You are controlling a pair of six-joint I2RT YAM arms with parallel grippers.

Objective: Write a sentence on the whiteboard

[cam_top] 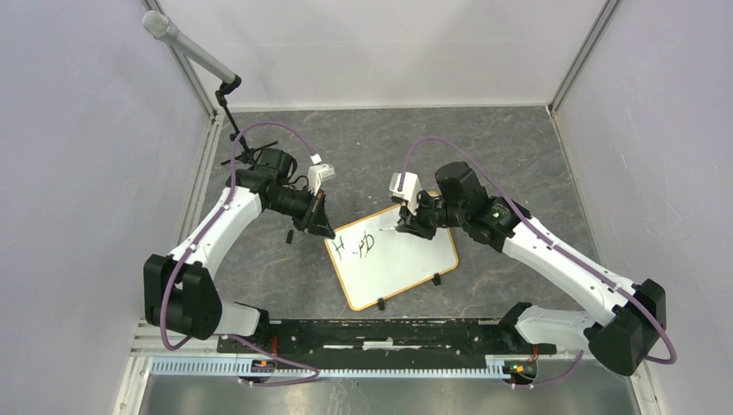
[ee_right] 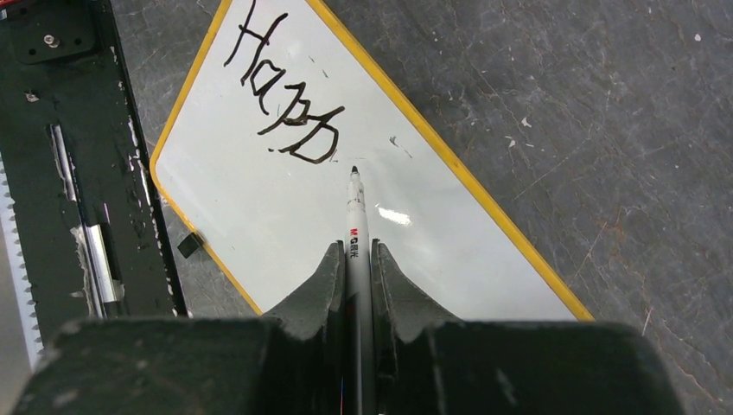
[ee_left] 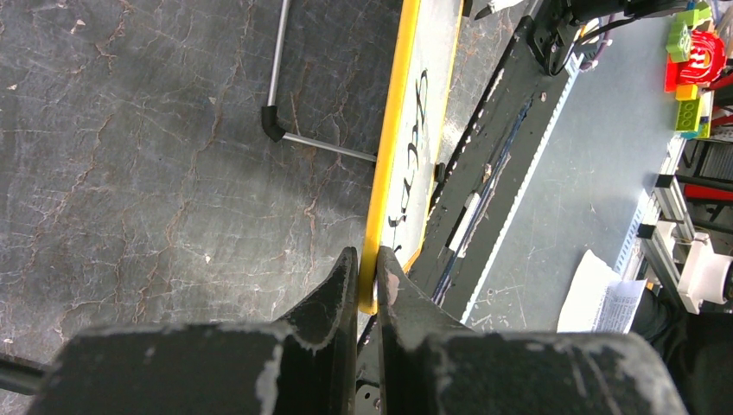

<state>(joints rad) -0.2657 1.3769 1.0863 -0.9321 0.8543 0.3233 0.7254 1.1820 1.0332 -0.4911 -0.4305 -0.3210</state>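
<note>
Centrally, on a dark grey stone-patterned surface [cam_top: 553,164], the whiteboard [cam_top: 406,264] is propped up at a slant and turned at an angle, between the two arms. The left jaws are nearly shut on the board's yellowish frame at its far left corner; the left wrist view shows two dark fingers [ee_left: 333,290] pinching the rim. The right jaws clamp a white marker [ee_right: 356,225] by its barrel, with the marker pointing down at the board. Its black tip sits just past the last letter, and whether it touches the white face cannot be told. Of the sentence [ee_right: 281,86], only dark handwritten letters reading roughly "Happ" show, near the corner the left jaws hold. Two small black clip feet [cam_top: 380,304] stick out from the board's near long edge. A black rail [cam_top: 380,333] runs along the near edge of the surface, and a microphone [cam_top: 186,43] on a stand rises at the far left
</note>
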